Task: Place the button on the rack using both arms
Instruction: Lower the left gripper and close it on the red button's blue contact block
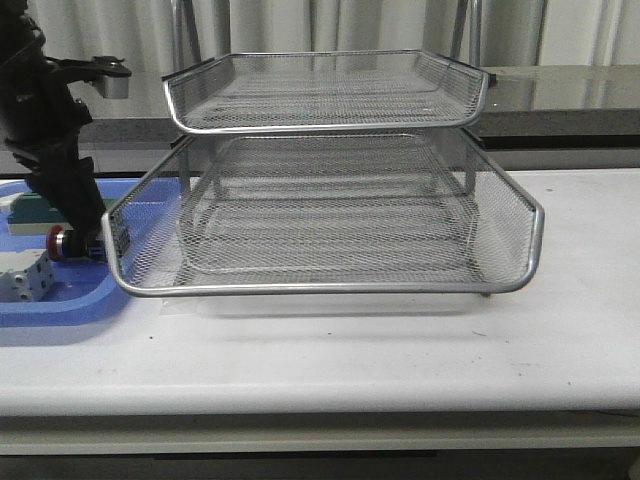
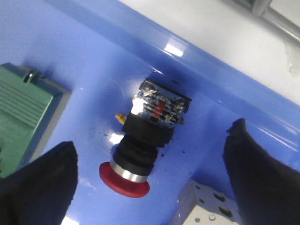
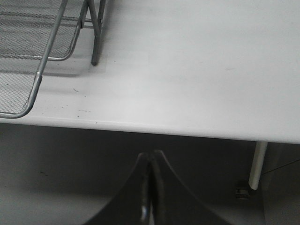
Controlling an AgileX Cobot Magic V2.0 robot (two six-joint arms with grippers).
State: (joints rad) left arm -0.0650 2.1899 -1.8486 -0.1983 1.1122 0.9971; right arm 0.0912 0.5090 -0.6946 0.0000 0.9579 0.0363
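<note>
The button (image 2: 140,152) lies on its side in the blue tray, red cap toward the camera, black body and rear block behind. My left gripper (image 2: 151,154) is open, its black fingers (image 2: 47,173) standing on either side of the button without touching it. In the front view the left gripper (image 1: 78,238) is low over the tray at the far left, with the red cap (image 1: 55,243) showing beside it. The silver wire rack (image 1: 330,287) stands mid-table. My right gripper (image 3: 150,159) is shut and empty, higher than the table top, near the rack's corner (image 3: 37,89).
The blue tray (image 1: 60,305) also holds a green block-shaped part (image 2: 23,112) and a white boxy part (image 2: 206,208) close to the button. The rack's left rim stands right beside the tray. Bare white table (image 3: 197,70) lies right of the rack.
</note>
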